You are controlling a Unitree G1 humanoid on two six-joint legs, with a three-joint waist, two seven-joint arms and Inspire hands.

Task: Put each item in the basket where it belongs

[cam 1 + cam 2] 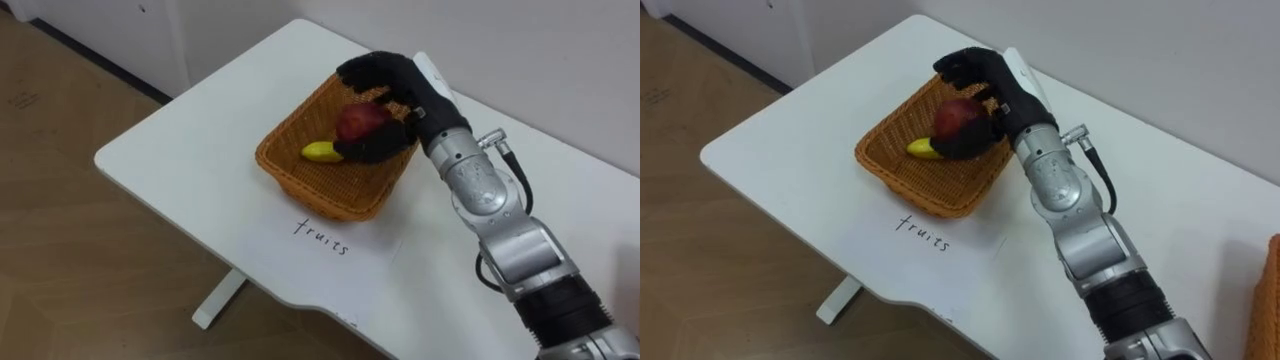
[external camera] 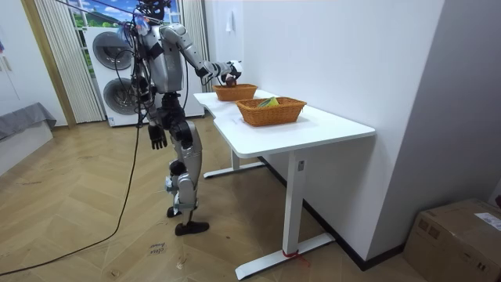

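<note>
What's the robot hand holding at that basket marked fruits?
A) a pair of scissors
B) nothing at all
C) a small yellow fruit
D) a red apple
D: the right robot hand has its fingers curled round a red apple at the wicker basket, while the small yellow fruit lies loose inside it.

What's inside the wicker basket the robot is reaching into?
The wicker basket holds a small yellow fruit, and the fingers of the right hand curl round a red apple. The hand hides whatever lies beneath it.
</note>
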